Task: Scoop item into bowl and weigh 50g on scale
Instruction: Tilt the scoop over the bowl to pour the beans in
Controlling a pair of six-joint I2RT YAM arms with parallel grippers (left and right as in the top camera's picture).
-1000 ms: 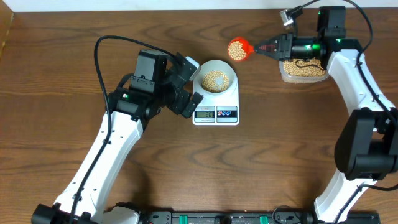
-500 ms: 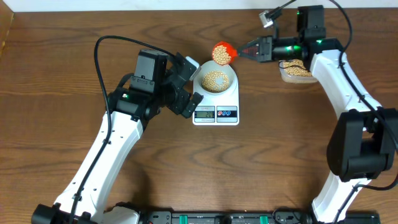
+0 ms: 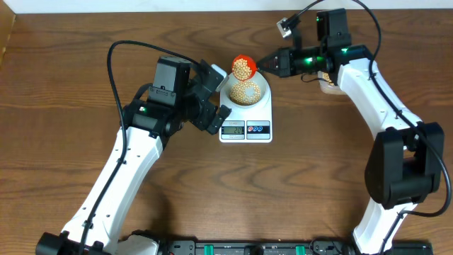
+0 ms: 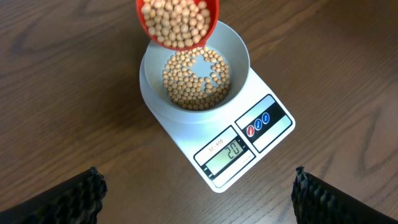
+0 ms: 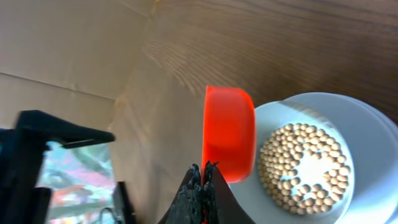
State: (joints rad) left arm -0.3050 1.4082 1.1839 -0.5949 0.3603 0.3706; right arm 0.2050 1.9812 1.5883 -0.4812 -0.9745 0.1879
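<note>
Right gripper [image 3: 267, 64]: clamped shut on the red scoop [image 3: 243, 67].
Pour: tilt gently so the soybeans [image 4: 177, 18] trickle inside the bowl [image 4: 239, 56] rim.
Scale [image 4: 273, 134]: watch the display [image 4: 227, 151] and stop at target.
Left gripper [image 3: 216, 95]: jaws apart, empty.

Reference: the orange-red round plastic scoop [image 3: 243, 67]. It hangs over the rear rim of the small round pale grey-white bowl [image 3: 264, 89] and carries small round tan-yellow beans [image 4: 177, 18]. More beans lie in the bowl, below and in front of the scoop. The bowl stands on the rear part of the flat white rectangular digital scale [image 3: 245, 136] (display and buttons lie in front of the bowl). The scale rests on the brown wooden table [image 3: 318, 177]. Right of the scoop, the right gripper [image 3: 267, 64] grips its handle. Further right, the clear plastic tub [image 3: 327, 86] sits partly under that arm. Left of and in front of the scoop, the left gripper [image 3: 218, 94] stands just beside the scale's left edge.
</note>
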